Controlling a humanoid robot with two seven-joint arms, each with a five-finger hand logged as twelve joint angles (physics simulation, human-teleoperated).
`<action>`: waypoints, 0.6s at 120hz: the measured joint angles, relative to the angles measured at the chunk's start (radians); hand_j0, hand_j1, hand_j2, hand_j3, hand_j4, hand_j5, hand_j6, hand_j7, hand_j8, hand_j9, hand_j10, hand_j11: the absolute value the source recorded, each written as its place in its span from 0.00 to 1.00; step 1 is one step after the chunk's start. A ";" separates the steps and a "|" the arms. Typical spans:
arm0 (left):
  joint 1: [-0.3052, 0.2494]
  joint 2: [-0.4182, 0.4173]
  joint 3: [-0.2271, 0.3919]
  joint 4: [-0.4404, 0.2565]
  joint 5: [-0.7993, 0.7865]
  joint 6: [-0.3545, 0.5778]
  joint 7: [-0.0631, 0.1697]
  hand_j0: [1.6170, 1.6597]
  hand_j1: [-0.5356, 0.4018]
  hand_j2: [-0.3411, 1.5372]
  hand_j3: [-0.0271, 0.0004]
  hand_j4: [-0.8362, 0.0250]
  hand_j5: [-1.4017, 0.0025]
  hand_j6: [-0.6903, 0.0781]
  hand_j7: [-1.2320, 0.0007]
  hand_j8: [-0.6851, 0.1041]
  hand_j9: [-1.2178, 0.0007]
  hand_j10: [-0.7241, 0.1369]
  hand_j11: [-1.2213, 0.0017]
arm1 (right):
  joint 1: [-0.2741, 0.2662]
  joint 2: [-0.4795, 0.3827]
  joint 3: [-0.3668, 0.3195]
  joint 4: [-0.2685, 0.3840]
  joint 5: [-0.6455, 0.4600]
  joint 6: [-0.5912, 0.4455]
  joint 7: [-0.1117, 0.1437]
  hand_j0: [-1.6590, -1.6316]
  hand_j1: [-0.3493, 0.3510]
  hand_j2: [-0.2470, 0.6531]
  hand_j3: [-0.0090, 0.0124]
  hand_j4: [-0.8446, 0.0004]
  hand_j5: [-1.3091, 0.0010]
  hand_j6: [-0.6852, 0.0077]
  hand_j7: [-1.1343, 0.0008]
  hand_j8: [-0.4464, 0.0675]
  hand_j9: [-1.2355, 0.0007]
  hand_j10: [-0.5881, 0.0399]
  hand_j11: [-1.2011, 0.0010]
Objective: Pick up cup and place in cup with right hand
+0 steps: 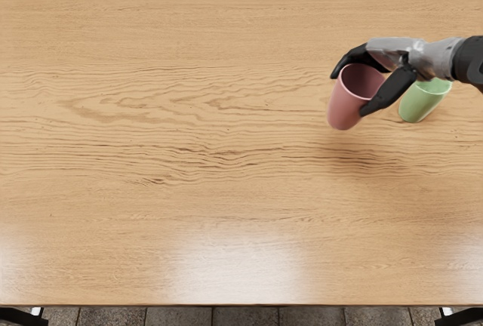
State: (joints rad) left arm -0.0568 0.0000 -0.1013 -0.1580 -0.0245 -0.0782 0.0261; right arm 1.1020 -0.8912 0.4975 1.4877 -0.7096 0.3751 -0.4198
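R hand point(394, 53) has the smooth pink cup w/ round open top point(346, 107) up in the air.
Fingers point(389, 92) are clamped on the pink cup's sides, w/ its open end up, over the light brown wood counter point(189, 213). Pale green round cup point(421, 103) sits on the counter near it, to the R, & the hand hides a bit of its top.

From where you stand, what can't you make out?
- Head view: part of the green cup's rim, behind the right hand.
- Head view: the pink cup's underside, hidden by its own side.
- Head view: the rest of the right arm, cut off by the right edge.
- Head view: the left hand, out of the picture.
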 joint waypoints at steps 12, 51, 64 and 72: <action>-0.001 0.000 0.000 0.000 0.000 0.000 0.000 0.96 0.93 0.18 0.99 0.96 0.99 0.88 0.99 0.85 0.99 0.83 0.99 | 0.029 -0.058 0.008 -0.001 0.033 0.013 0.000 0.29 0.62 0.12 0.39 0.49 0.46 0.64 0.42 0.61 0.46 0.62 0.45; 0.000 0.000 0.000 0.000 0.000 0.000 0.000 0.96 0.93 0.18 0.99 0.96 0.99 0.88 0.99 0.85 0.99 0.83 0.99 | 0.075 -0.198 0.040 -0.048 0.081 0.014 0.008 0.30 0.62 0.12 0.39 0.50 0.43 0.65 0.41 0.62 0.45 0.62 0.44; 0.000 0.000 0.000 0.000 0.000 0.000 0.000 0.96 0.93 0.18 0.99 0.96 0.99 0.88 0.99 0.85 0.99 0.83 0.99 | 0.076 -0.208 0.039 -0.103 0.085 0.014 0.011 0.30 0.63 0.11 0.40 0.50 0.43 0.66 0.41 0.63 0.45 0.61 0.44; 0.000 0.000 0.000 0.000 0.000 0.000 0.000 0.96 0.93 0.18 0.99 0.96 0.99 0.88 0.99 0.85 0.99 0.83 0.99 | 0.073 -0.207 0.035 -0.136 0.086 0.014 0.012 0.30 0.63 0.11 0.40 0.51 0.43 0.66 0.41 0.63 0.45 0.62 0.44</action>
State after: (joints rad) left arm -0.0569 0.0000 -0.1015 -0.1580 -0.0245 -0.0782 0.0260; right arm 1.1752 -1.0984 0.5324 1.3513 -0.6234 0.3893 -0.4074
